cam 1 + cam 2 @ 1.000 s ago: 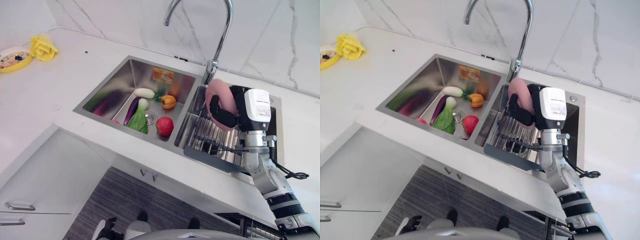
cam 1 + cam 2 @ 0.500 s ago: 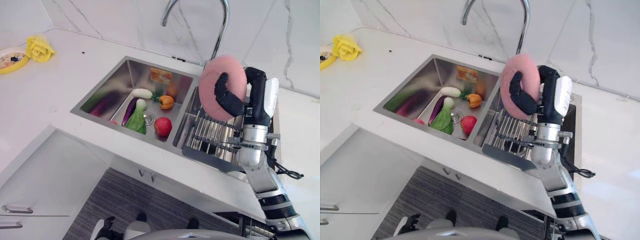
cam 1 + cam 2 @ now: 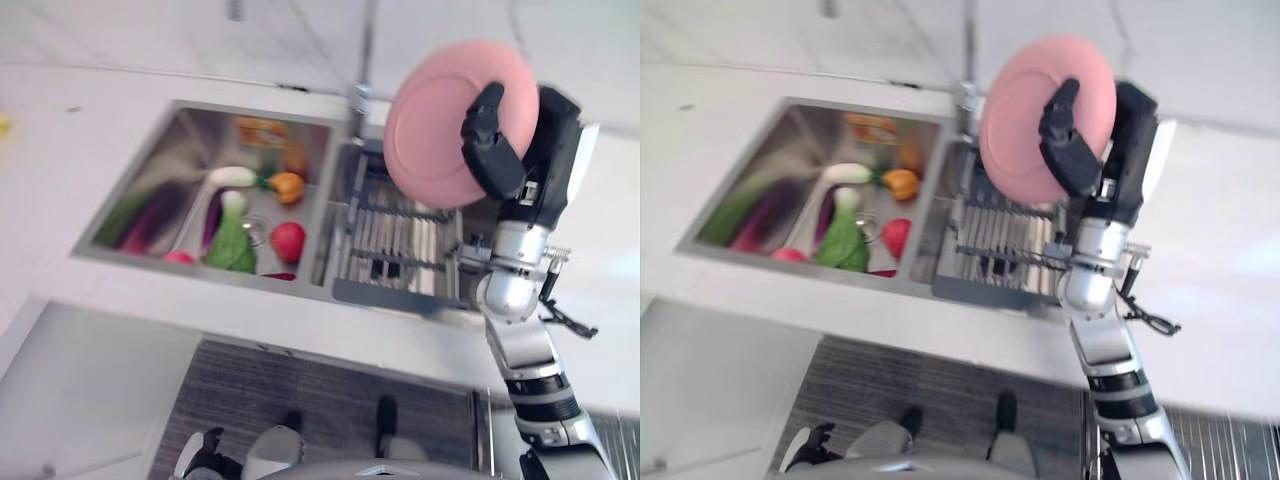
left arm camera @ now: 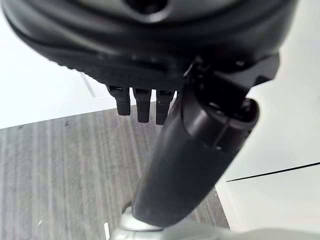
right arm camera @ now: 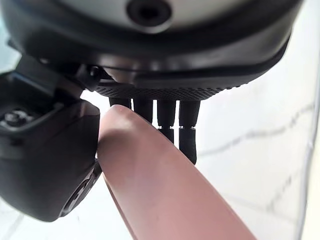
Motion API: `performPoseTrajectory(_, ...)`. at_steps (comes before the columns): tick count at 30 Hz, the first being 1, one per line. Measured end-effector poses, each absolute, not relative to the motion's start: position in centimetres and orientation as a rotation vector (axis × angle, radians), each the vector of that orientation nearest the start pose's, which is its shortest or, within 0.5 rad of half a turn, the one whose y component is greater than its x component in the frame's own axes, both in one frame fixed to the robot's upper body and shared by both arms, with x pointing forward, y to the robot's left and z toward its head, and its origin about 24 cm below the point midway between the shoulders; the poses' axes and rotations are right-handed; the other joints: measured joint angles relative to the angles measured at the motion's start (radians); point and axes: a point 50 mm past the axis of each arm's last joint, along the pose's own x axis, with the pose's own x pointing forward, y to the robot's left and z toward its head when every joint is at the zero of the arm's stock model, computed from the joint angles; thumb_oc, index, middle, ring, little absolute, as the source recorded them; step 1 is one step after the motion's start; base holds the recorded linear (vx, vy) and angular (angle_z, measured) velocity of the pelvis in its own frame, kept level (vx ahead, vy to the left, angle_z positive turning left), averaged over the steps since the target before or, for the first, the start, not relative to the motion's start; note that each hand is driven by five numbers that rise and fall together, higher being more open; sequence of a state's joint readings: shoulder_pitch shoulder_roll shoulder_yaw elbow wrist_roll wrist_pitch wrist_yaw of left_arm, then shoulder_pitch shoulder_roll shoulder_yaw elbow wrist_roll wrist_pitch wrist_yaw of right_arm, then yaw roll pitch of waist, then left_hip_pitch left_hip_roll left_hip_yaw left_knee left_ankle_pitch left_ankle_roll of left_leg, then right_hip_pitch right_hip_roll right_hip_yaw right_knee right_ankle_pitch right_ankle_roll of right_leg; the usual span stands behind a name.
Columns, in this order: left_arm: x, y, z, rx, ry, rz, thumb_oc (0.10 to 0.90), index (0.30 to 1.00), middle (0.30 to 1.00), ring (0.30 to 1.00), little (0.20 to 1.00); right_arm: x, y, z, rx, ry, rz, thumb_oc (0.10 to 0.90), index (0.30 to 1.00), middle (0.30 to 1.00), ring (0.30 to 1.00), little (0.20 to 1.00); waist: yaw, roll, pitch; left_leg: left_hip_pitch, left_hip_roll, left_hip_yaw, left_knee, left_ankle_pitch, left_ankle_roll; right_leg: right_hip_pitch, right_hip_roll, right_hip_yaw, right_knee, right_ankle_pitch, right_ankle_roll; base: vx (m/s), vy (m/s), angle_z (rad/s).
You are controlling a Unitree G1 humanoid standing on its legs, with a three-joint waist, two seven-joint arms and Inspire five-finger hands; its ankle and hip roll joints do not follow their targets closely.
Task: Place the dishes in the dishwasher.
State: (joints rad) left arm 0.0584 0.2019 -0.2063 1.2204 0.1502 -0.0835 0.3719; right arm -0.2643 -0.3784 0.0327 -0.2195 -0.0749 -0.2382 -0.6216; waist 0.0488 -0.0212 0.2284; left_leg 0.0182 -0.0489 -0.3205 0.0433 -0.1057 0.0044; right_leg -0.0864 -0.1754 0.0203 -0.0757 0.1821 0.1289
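Our left hand hangs over grey floor, fingers relaxed, grasping nothing. Vegetables lie in the sink. Above the drying rack, our right hand pinches the pink plate, tilted on edge.

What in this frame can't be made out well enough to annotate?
- Dishwasher: no open machine can be made out; a bit of wire rack is cut off at the eye view's lower right corner.
- Faucet: its upper part is cut off by the top edge.
- Vegetables in the sink: motion-blurred, so kinds are uncertain.
- Dish rack: its far part is hidden behind the pink plate held by the right hand.
- Left hand: its fingertips point away, so their curl is unclear.
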Motion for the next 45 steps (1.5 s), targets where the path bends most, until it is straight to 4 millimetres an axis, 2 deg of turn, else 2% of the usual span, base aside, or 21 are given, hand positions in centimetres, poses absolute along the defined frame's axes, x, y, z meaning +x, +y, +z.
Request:
performPoseTrajectory(4,9.6,23.6,-15.5,0.723,1.053,0.085,0.800,0.900,0.900,0.900,0.900,25.1,-19.5,18.8,-0.180,-0.815,-0.480,0.400,0.300,0.300,0.300,0.300,-0.063,-0.043,0.007,0.065,-0.041,0.208,-0.050,0.035,0.043,-0.089,-0.009,0.092,0.093,0.033,0.023,-0.16,0.258,-1.35)
performPoseTrajectory(7,10.4,23.7,-15.3,0.727,1.041,0.090,0.800,0.900,0.900,0.900,0.900,25.2,-19.6,18.9,-0.218,-0.822,-0.494,0.400,0.300,0.300,0.300,0.300,-0.066,-0.034,0.020,0.041,-0.040,0.306,-0.012,0.029,0.070,-0.112,0.012,0.025,0.042,0.180,-0.011,-0.18,0.184,-1.03)
performPoseTrajectory(8,11.2,23.0,-15.3,0.670,1.024,0.115,0.800,0.900,0.900,0.900,0.900,25.2,-21.1,18.5,-0.306,-0.797,-0.545,0.400,0.300,0.300,0.300,0.300,-0.093,-0.003,0.025,0.058,-0.029,0.340,-0.010,0.032,0.099,-0.100,0.013,-0.108,0.095,0.140,0.000,-0.17,0.168,-0.81)
performPoseTrajectory(9,11.2,23.0,-15.3,0.670,1.024,0.115,0.800,0.900,0.900,0.900,0.900,25.2,-21.1,18.5,-0.306,-0.797,-0.545,0.400,0.300,0.300,0.300,0.300,-0.093,-0.003,0.025,0.058,-0.029,0.340,-0.010,0.032,0.099,-0.100,0.013,-0.108,0.095,0.140,0.000,-0.17,0.151,-0.36)
performPoseTrajectory(10,11.2,22.3,-15.4,0.645,1.017,0.110,0.800,0.900,0.900,0.900,0.900,25.0,-22.8,18.8,-0.427,-0.797,-0.582,0.400,0.300,0.300,0.300,0.300,-0.094,0.048,0.027,0.074,-0.002,0.344,-0.018,0.037,0.106,-0.097,0.028,-0.138,0.302,-0.025,-0.016,-0.12,0.090,-0.08)
performPoseTrajectory(11,11.2,22.3,-15.4,0.645,1.017,0.110,0.800,0.900,0.900,0.900,0.900,25.0,-22.8,18.8,-0.427,-0.797,-0.582,0.400,0.300,0.300,0.300,0.300,-0.094,0.048,0.027,0.074,-0.002,0.344,-0.018,0.037,0.106,-0.097,0.028,-0.138,0.302,-0.025,-0.016,-0.12,0.122,-0.41)
performPoseTrajectory(12,11.0,22.4,-15.5,0.672,1.031,0.084,0.800,0.900,0.900,0.900,0.900,24.6,-24.0,20.3,-0.562,-0.859,-0.613,0.400,0.300,0.300,0.300,0.300,-0.067,0.075,0.023,0.073,0.014,0.376,-0.019,0.053,0.108,-0.103,0.056,-0.089,0.538,-0.181,0.007,-0.07,0.014,-0.60)
performPoseTrajectory(13,10.2,22.9,-15.6,0.683,1.062,0.083,0.800,0.900,0.900,0.900,0.900,24.2,-24.1,21.5,-0.638,-0.911,-0.609,0.400,0.300,0.300,0.300,0.300,-0.047,0.070,0.020,0.076,0.015,0.399,-0.023,0.059,0.105,-0.052,0.059,-0.067,0.613,-0.252,0.003,-0.06,-0.048,-0.67)
performPoseTrajectory(15,9.4,23.3,-15.8,0.689,1.095,0.079,0.800,0.900,0.900,0.900,0.900,24.0,-23.7,22.0,-0.645,-0.943,-0.600,0.400,0.300,0.300,0.300,0.300,-0.048,0.062,0.014,0.075,0.017,0.424,-0.023,0.063,0.099,0.011,0.055,-0.076,0.592,-0.288,0.014,-0.02,-0.121,-0.50)
performPoseTrajectory(17,7.5,23.7,-16.1,0.691,1.149,0.075,0.800,0.900,0.900,0.900,0.900,23.9,-22.8,23.1,-0.713,-1.025,-0.591,0.400,0.300,0.300,0.300,0.300,0.017,0.029,-0.018,0.058,0.022,0.502,-0.039,0.069,0.066,0.104,-0.035,-0.124,0.312,-0.320,0.032,-0.02,-0.145,-1.22)
performPoseTrajectory(18,7.5,23.7,-16.1,0.691,1.149,0.075,0.800,0.900,0.900,0.900,0.900,23.9,-22.8,23.1,-0.713,-1.025,-0.591,0.400,0.300,0.300,0.300,0.300,0.017,0.029,-0.018,0.058,0.022,0.502,-0.039,0.069,0.066,0.104,-0.035,-0.124,0.312,-0.320,0.032,-0.03,-0.079,-0.83)
performPoseTrajectory(19,6.9,23.4,-16.3,0.698,1.172,0.047,0.800,0.900,0.900,0.900,0.900,23.9,-22.7,23.5,-0.753,-1.047,-0.591,0.400,0.300,0.300,0.300,0.300,0.009,0.021,-0.025,0.055,0.021,0.484,-0.048,0.064,0.050,0.146,-0.084,-0.116,0.146,-0.280,0.084,0.01,-0.107,-0.46)
performPoseTrajectory(21,6.5,23.6,-16.2,0.731,1.160,0.005,0.800,0.900,0.900,0.900,0.900,23.7,-22.6,23.6,-0.774,-1.052,-0.593,0.400,0.300,0.300,0.300,0.300,-0.010,-0.018,-0.052,0.053,0.033,0.464,-0.083,0.090,0.008,0.157,-0.132,-0.062,-0.029,-0.137,0.084,0.01,-0.089,-0.36)
performPoseTrajectory(22,6.5,23.6,-16.2,0.731,1.160,0.005,0.800,0.900,0.900,0.900,0.900,23.7,-22.6,23.6,-0.774,-1.052,-0.593,0.400,0.300,0.300,0.300,0.300,-0.010,-0.018,-0.052,0.053,0.033,0.464,-0.083,0.090,0.008,0.157,-0.132,-0.062,-0.029,-0.137,0.084,0.03,-0.080,0.17)
performPoseTrajectory(23,6.3,24.6,-15.9,0.748,1.152,0.018,0.800,0.900,0.900,0.900,0.900,23.7,-22.8,23.1,-0.808,-1.024,-0.592,0.400,0.300,0.300,0.300,0.300,-0.025,-0.085,-0.095,0.070,0.023,0.454,-0.137,0.117,-0.038,0.161,-0.132,-0.067,-0.025,-0.130,0.078,0.06,-0.151,0.08)
performPoseTrajectory(27,6.4,22.7,-16.2,0.723,1.118,-0.023,0.800,0.900,0.900,0.900,0.900,22.3,-25.8,21.2,-1.017,-0.877,-0.610,0.400,0.300,0.300,0.300,0.300,-0.036,-0.005,-0.119,0.073,0.163,0.437,-0.136,0.137,-0.095,0.174,0.013,-0.085,-0.031,-0.141,0.006,0.04,-0.111,0.10)
performPoseTrajectory(31,5.1,21.5,-16.7,0.658,1.159,-0.027,0.800,0.900,0.900,0.900,0.900,21.5,-27.5,21.4,-1.160,-0.825,-0.635,0.400,0.300,0.300,0.300,0.300,-0.082,0.059,-0.106,0.064,0.187,0.425,-0.139,0.143,-0.120,0.173,0.042,-0.093,-0.030,-0.142,-0.002,-0.03,-0.082,0.02)
performPoseTrajectory(37,5.3,21.4,-16.7,0.649,1.152,-0.038,0.800,0.900,0.900,0.900,0.900,22.1,-28.0,20.9,-1.282,-0.779,-0.577,0.400,0.300,0.300,0.300,0.300,-0.087,0.070,-0.089,0.046,0.180,0.422,-0.139,0.147,-0.124,0.152,0.036,-0.090,-0.030,-0.130,-0.005,-0.11,-0.020,-0.01)
performPoseTrajectory(41,10.8,22.4,-15.1,0.692,0.975,-0.011,0.800,0.900,0.900,0.900,0.900,26.2,-27.5,20.3,-1.403,-0.737,-0.456,0.400,0.300,0.300,0.300,0.300,-0.070,0.045,0.110,-0.136,0.166,0.402,-0.036,0.196,-0.111,-0.014,0.020,-0.084,0.040,-0.090,-0.010,-0.39,-0.050,0.06)
performPoseTrajectory(43,14.8,21.8,-14.1,0.713,0.880,-0.028,0.800,0.900,0.900,0.900,0.900,27.5,-29.1,20.3,-1.545,-0.616,-0.409,0.400,0.300,0.300,0.300,0.300,-0.042,0.077,0.207,-0.190,0.165,0.370,-0.024,0.190,-0.108,-0.043,0.020,-0.109,0.042,-0.080,-0.013,-0.16,-0.039,0.40)
performPoseTrajectory(45,16.0,21.7,-13.6,0.700,0.850,-0.013,0.800,0.900,0.900,0.900,0.900,28.8,-28.8,19.0,-1.541,-0.549,-0.379,0.400,0.300,0.300,0.300,0.300,-0.012,0.083,0.253,-0.227,0.164,0.365,-0.017,0.194,-0.103,-0.074,0.022,-0.110,0.041,-0.068,-0.014,-0.14,-0.039,0.11)
